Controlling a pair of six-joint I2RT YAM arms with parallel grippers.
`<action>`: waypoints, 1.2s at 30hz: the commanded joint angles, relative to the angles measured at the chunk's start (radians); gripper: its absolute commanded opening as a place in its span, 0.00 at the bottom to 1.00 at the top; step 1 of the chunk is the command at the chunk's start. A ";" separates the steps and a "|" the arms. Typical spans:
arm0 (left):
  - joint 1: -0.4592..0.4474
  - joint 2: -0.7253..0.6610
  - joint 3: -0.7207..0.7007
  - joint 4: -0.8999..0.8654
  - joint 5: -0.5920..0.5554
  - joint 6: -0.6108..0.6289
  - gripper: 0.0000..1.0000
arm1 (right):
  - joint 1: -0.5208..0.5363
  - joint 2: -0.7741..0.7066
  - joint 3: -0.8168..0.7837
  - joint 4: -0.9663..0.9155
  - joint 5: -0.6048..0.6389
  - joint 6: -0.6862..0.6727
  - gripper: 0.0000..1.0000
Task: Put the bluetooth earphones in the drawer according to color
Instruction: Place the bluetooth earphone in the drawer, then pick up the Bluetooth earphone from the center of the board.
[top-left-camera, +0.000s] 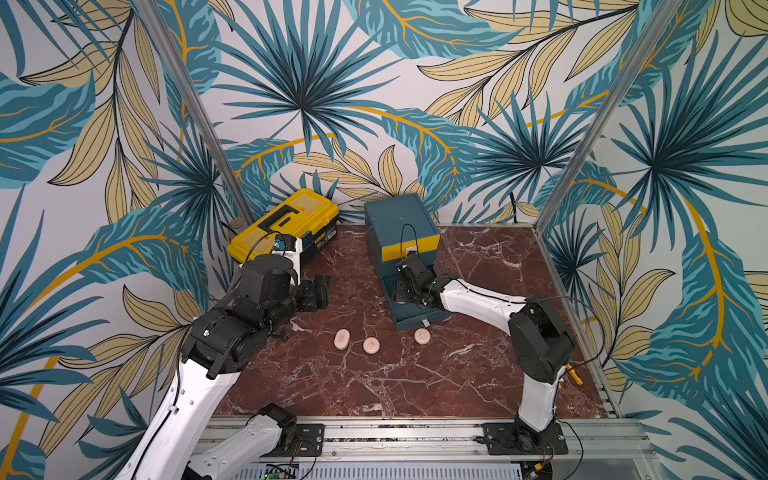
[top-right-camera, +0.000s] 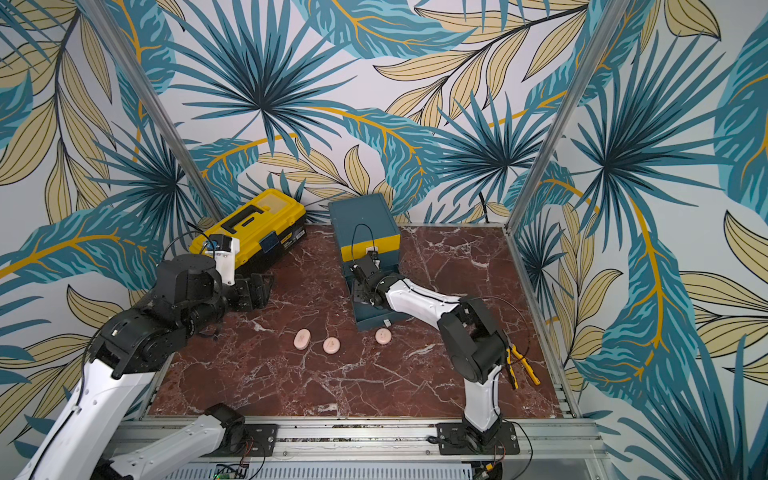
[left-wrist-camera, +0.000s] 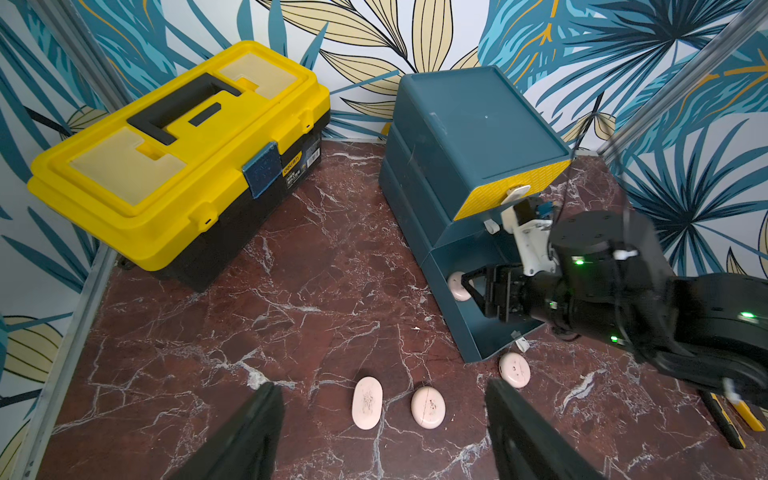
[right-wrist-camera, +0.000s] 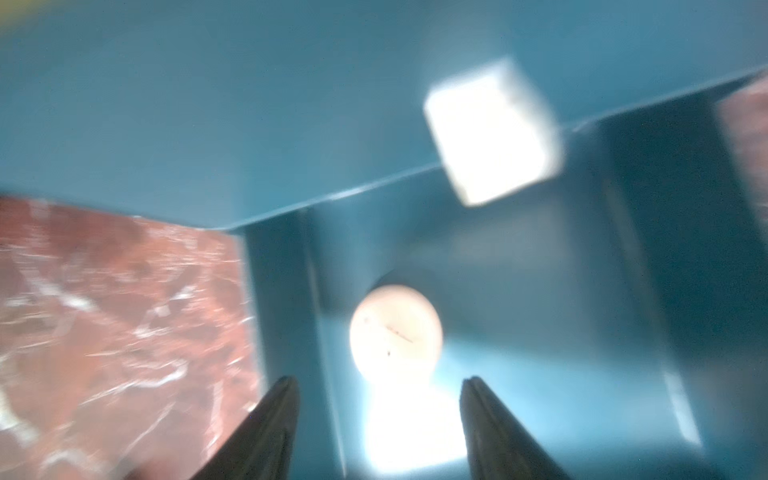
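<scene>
Right claw (right-wrist-camera: 378, 388): jaws spread, nothing gripped. It is inside the pulled-out bottom drawer (left-wrist-camera: 451, 316) of the chest (top-left-camera: 399, 220). One pink case (right-wrist-camera: 395, 332) lies on the drawer floor just ahead of the fingertips and clear of both. This wrist view is blurred. The middle drawer (left-wrist-camera: 467, 235) and the yellow top drawer (top-left-camera: 428, 243) are closed.

Left claw (left-wrist-camera: 381, 382): jaws spread wide, empty. It hangs above the table (top-left-camera: 374, 386), to the left of the chest in both top views and in front of the toolbox (top-left-camera: 286, 220).

Three more pink cases lie on the table in a loose row before the open drawer: left case (top-left-camera: 342, 339), middle case (top-left-camera: 371, 345), right case (top-left-camera: 421, 336). The right case lies just beside the drawer's front; whether they touch cannot be told. The left and middle cases lie near each other but apart.

The toolbox is closed and stands at the back wall. Pliers (top-right-camera: 521, 368) lie at the table's right edge, near the right arm.
</scene>
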 joint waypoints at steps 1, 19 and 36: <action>0.009 -0.010 -0.028 0.006 -0.002 0.005 0.81 | 0.017 -0.159 -0.059 -0.029 0.031 -0.024 0.68; 0.009 -0.013 -0.119 0.049 0.036 -0.022 0.81 | 0.244 -0.493 -0.432 -0.222 0.135 0.166 0.78; 0.008 -0.014 -0.121 0.034 0.036 -0.023 0.81 | 0.239 -0.293 -0.422 -0.206 0.137 0.011 0.80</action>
